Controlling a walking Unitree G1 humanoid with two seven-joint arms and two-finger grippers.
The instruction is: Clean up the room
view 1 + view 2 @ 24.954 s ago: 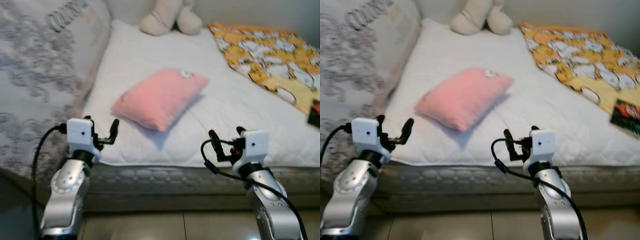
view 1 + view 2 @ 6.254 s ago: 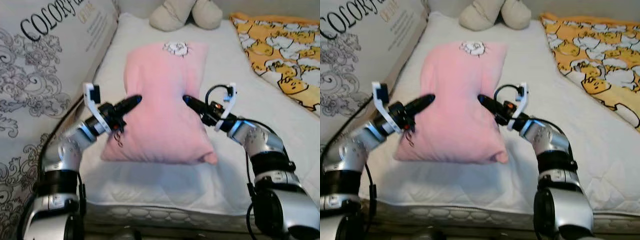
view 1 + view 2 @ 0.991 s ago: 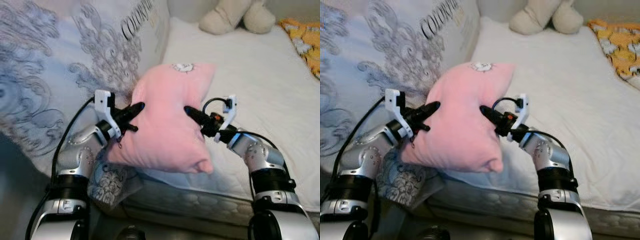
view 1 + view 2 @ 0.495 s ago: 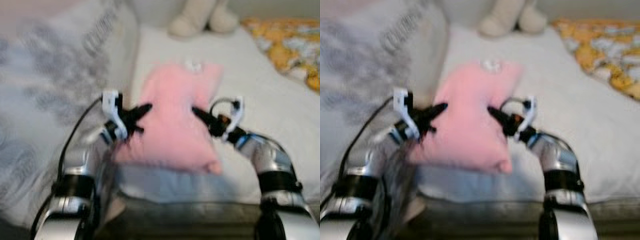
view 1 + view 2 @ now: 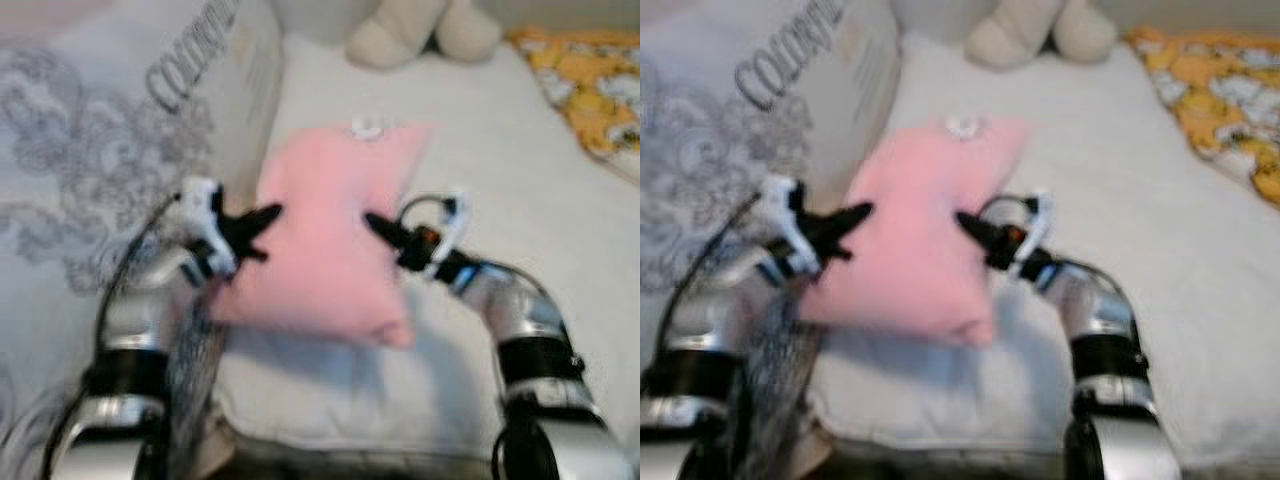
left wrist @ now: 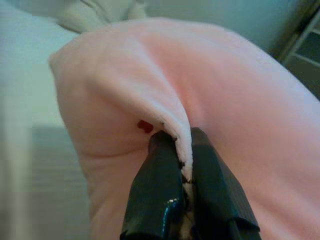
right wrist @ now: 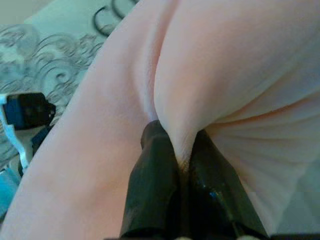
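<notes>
A: How is the pillow (image 5: 335,250) to be described?

B: It is seen as a soft pink rectangle with a small white patch at its far edge. It is held lifted at the centre of the frame, above the white mattress (image 5: 520,180), between the two arms.

A: How is it gripped?

B: A fold of pink fabric at its left edge is pinched between the closed fingers of the left gripper (image 6: 182,170). A second fold at its right edge is clamped in the same way by the right gripper (image 7: 182,155).

A: What is seen around it?

B: A grey patterned quilt (image 5: 90,170) is shown at the upper left, a cream plush toy (image 5: 420,30) at the top centre, and a yellow blanket (image 5: 590,90) at the upper right.

A: What is changed from a second ago?

B: The whole scene is shifted, so the camera is judged to have moved. More of the mattress is now shown. The pillow is still held in the same double pinch. The eye views are slightly blurred.
</notes>
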